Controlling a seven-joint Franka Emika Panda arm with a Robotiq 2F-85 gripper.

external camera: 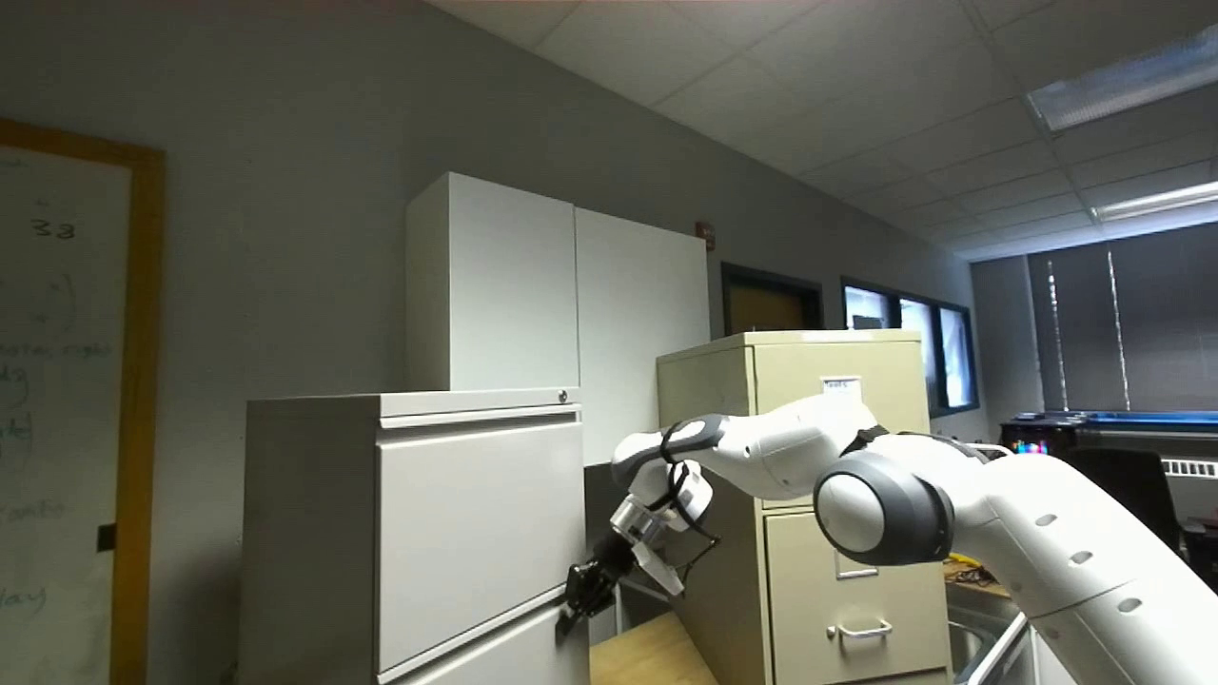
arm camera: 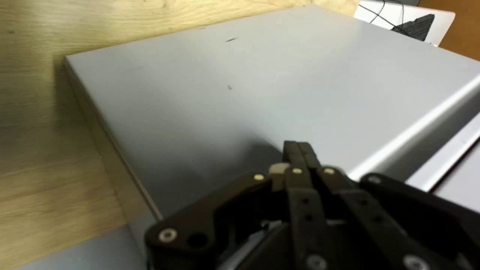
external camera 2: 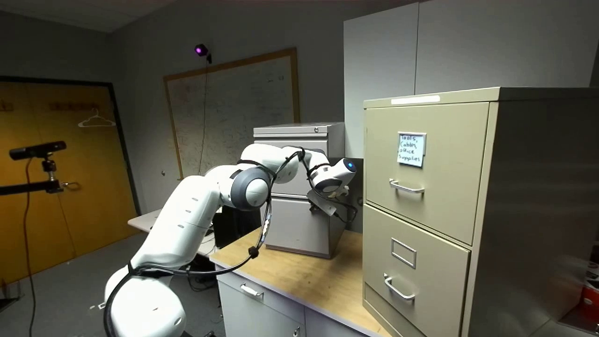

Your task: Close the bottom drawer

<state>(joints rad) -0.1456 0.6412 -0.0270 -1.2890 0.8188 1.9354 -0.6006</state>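
Because the task is only to close the bottom drawer (external camera 2: 297, 228), the push is everything, and that is most likely the step in hand, close to its end by my reading. The drawer is the lowest front of the grey-white cabinet (external camera: 309, 533), which stands on a wooden counter (external camera 2: 299, 276), a little apart from the beige filing cabinet (external camera 2: 440, 201). In both exterior views it looks level, or very nearly so, with the upper drawer (external camera: 481, 533), and the wrist view shows none of its inside, just a plain face with a bright lip (arm camera: 416, 130) along the top (a small gap would be hard to make out from these angles, so I would not swear to flush).

The claw (arm camera: 298, 147) has its fingers (arm camera: 291, 153) together with nothing held between them, and the tips point at the drawer front near the lip, at the end closer to the filing cabinet. They are on the face or just beside it; contact I cannot confirm.

What comes next, I judge, is a short, straight press with the fingers together, to make sure the drawer seats. Being off-centre, that push could skew the drawer, so it should be gentle; if nothing gives, backing straight off the face would finish the job.
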